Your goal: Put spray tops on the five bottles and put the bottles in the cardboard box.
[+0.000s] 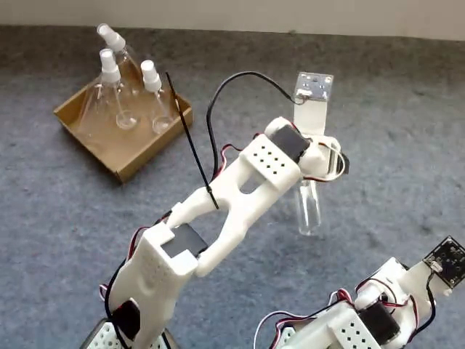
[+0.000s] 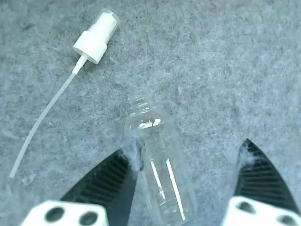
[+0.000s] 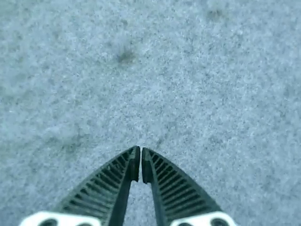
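**Left arm.** Stretched from the near left edge of the bench (image 1: 392, 109) toward its middle, upper link sloping up and forward, wrist bent down over the work.

**Left pincer** (image 2: 188, 148). Wide open and holding nothing. It hovers above the uncapped bottle (image 1: 309, 207): one finger (image 2: 113, 181) is over the bottle's side, the other stands well apart from it.

**Uncapped bottle.** Clear plastic with a bare threaded neck, lying on the grey bench covering near the middle, somewhat toward the right edge. The neck points away from the pincer.

**Spray top** (image 2: 95, 40). White, with a long thin dip tube. It lies loose on the bench just beyond the bottle's neck and is apart from the bottle.

**Right arm.** Folded low at the near right corner.

**Right pincer** (image 3: 140, 162). Clenched, with the tips almost meeting and nothing between them, above bare bench covering.

**Cardboard box** (image 1: 131, 163). A shallow open tray near the far left corner.

**Capped bottles** (image 1: 109, 94). Three clear bottles in the box, each with a white spray top. They are grouped toward the box's far side and lean against one another.
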Robot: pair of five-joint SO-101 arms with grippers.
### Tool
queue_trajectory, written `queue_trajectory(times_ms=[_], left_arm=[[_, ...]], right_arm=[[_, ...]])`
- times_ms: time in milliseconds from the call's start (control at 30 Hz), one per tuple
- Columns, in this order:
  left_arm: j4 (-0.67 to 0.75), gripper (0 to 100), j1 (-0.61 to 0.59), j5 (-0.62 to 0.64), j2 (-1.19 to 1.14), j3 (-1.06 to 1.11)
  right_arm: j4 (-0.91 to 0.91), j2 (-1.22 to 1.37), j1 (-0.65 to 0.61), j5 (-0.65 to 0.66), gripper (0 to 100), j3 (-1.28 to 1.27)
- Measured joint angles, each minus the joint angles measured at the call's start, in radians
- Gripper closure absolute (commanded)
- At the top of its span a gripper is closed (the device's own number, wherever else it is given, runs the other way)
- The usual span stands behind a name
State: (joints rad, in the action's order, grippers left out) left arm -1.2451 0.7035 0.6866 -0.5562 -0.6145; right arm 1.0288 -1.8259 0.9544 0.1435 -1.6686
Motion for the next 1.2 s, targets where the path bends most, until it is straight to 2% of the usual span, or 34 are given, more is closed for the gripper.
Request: queue_trajectory(times_ms=[133, 367, 633, 867, 1200], left_arm=[[0.005, 72, 0.003, 0.12, 0.0, 0.0], [0.055, 72, 0.002, 0.249, -0.021, 0.101], [0.149, 72, 0.003, 0.258, -0.229, 0.109], [0.15, 91, 0.003, 0.259, -0.321, 0.017], [0.141, 90, 0.003, 0.258, -0.324, -0.008]], right_arm=[[0.0, 0.0, 0.0, -0.002, 99.3, 0.0], [0.0, 0.0, 0.0, -0.002, 99.3, 0.0], [0.0, 0.0, 0.0, -0.002, 99.3, 0.0], [0.0, 0.0, 0.0, -0.002, 99.3, 0.0], [0.0, 0.0, 0.0, -0.002, 99.3, 0.0]])
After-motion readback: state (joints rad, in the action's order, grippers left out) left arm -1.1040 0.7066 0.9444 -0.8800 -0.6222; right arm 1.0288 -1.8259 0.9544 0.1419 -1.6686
